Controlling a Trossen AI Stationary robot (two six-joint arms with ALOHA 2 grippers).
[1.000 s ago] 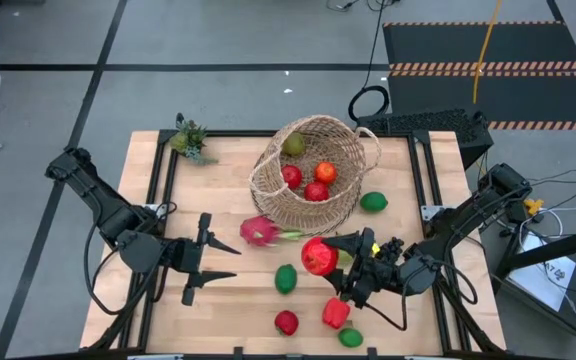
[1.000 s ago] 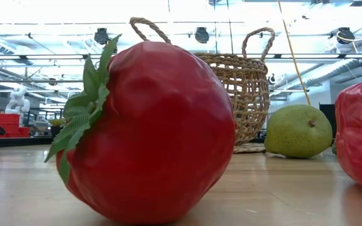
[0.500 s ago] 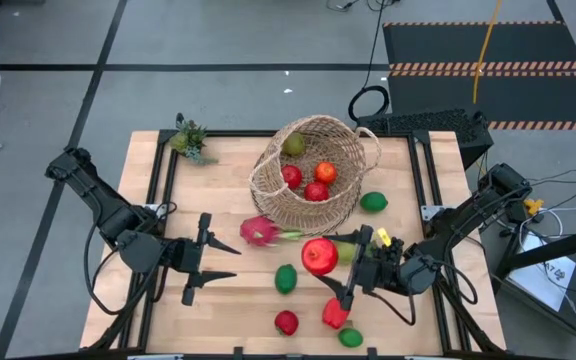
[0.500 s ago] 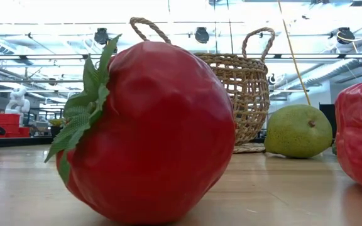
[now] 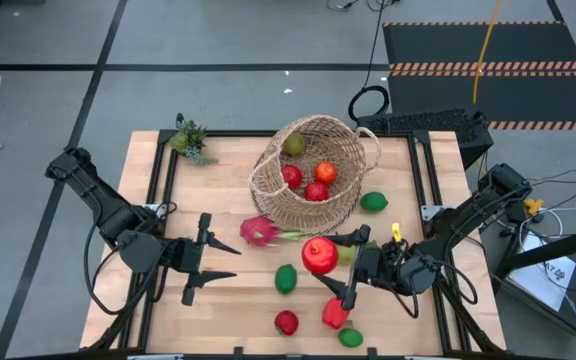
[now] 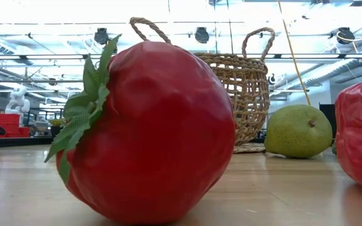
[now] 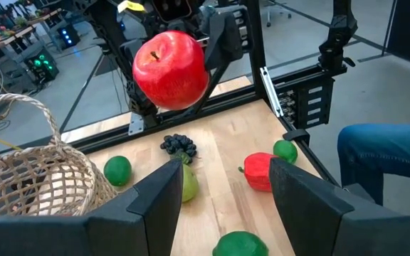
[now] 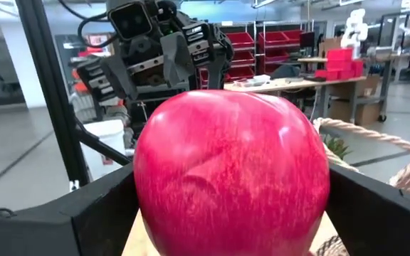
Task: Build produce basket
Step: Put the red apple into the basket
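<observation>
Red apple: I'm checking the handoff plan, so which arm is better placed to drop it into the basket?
Right. Its claw is spread wide around the red apple, lifted just in front of the basket. The left claw waits empty, over the table's left side.

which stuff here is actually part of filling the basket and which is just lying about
Part of the job:
- basket, standing upright
- red apple held in the right pincer
- dragonfruit
- limes
- red pepper
- grapes

Just lying about:
- small spiky plant
- black cable coil beyond the table
</observation>
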